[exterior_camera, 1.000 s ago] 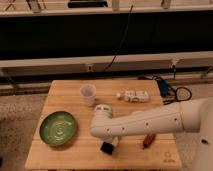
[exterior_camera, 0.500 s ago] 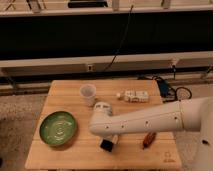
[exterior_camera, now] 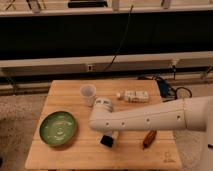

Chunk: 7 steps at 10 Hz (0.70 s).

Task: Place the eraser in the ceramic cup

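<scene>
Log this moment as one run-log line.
phase: lift | gripper: shut, on eraser | eraser: near front edge of table, lifted | cup: upright, farther back, eraser not in it

Soft, even light is falling from above onto the worktop, and its wood is showing warm and bright. Behind it a wide dark band is sitting almost black, while the pale strips above and below it are catching the light. My arm is glowing pale, nearly washed out. My hand, closed, is hanging low over the worktop's front middle, reading as a dark patch.
</scene>
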### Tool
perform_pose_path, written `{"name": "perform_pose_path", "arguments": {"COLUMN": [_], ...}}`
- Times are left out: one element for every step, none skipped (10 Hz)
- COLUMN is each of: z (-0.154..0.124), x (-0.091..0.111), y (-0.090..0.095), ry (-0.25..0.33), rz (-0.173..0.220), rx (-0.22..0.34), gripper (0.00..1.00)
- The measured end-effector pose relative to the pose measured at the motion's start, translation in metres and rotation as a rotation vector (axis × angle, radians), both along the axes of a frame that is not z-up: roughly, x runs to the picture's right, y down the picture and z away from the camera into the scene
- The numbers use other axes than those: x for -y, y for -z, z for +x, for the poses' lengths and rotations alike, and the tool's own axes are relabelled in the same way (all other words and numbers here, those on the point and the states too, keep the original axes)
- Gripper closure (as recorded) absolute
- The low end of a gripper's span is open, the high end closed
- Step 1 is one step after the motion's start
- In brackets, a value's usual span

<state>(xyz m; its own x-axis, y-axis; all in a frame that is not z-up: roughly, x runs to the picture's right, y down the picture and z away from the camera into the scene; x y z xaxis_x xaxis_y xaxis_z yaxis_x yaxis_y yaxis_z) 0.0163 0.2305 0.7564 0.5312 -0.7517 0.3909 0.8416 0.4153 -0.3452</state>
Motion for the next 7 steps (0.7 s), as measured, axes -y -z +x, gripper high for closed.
{"name": "perform_pose_path", "arguments": {"z": [0.001,0.000,0.001,0.003,0.005,0.005,0.005], "x": [0.007,0.014,0.023,0.039,0.046,0.049,0.054], "y": [0.001,0.005,0.009,0.012,0.013,0.013,0.013], "ry": [0.000,-0.001,-0.006,-0.010,-0.012,-0.011,-0.008], "rz": [0.007,0.016,0.022,0.035,0.042,0.047,0.055], "rx": [0.004,0.009,0.012,0.014,0.014,0.013,0.016], "gripper": [0.94,0.90,0.90,0.96,0.99,1.00,1.00]}}
